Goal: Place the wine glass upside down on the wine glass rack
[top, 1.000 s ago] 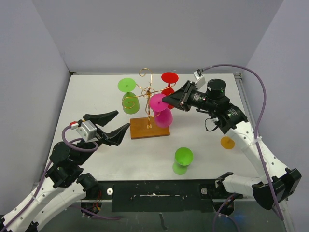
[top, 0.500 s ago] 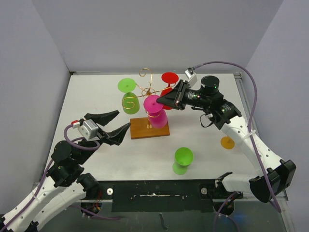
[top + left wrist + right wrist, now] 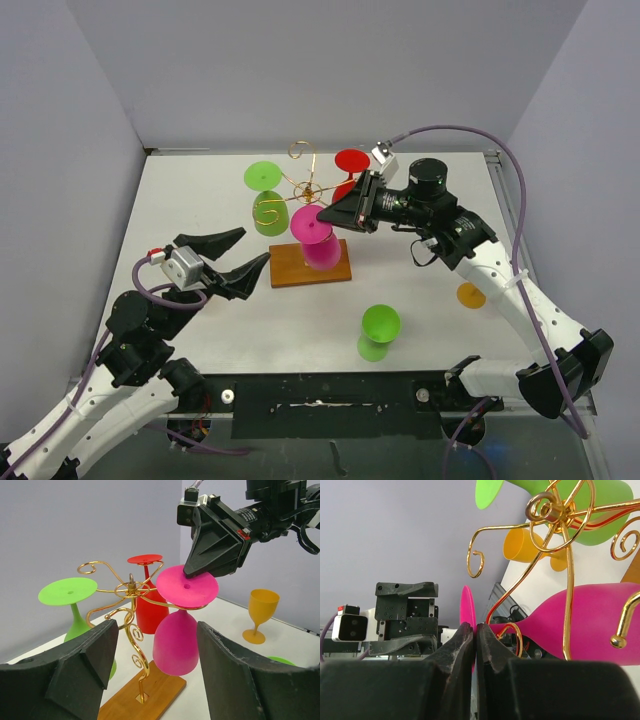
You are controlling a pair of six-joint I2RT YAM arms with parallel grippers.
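The wine glass rack (image 3: 300,190) is gold wire with scroll arms on a brown wooden base (image 3: 290,266). A magenta wine glass (image 3: 318,235) hangs upside down, its stem in a gold arm (image 3: 176,605), bowl over the base. My right gripper (image 3: 338,215) is shut on the rim of its round foot (image 3: 467,611). A green glass (image 3: 266,198) and a red glass (image 3: 350,170) hang on other arms. My left gripper (image 3: 245,258) is open and empty, just left of the base, facing the rack (image 3: 131,587).
A green glass (image 3: 378,331) stands upright on the table near the front. An orange glass (image 3: 470,295) stands at the right, under my right forearm. Grey walls close in the table on three sides.
My right gripper has carried the magenta glass leftward, so its stem now sits in a gold arm. The left arm has not moved.
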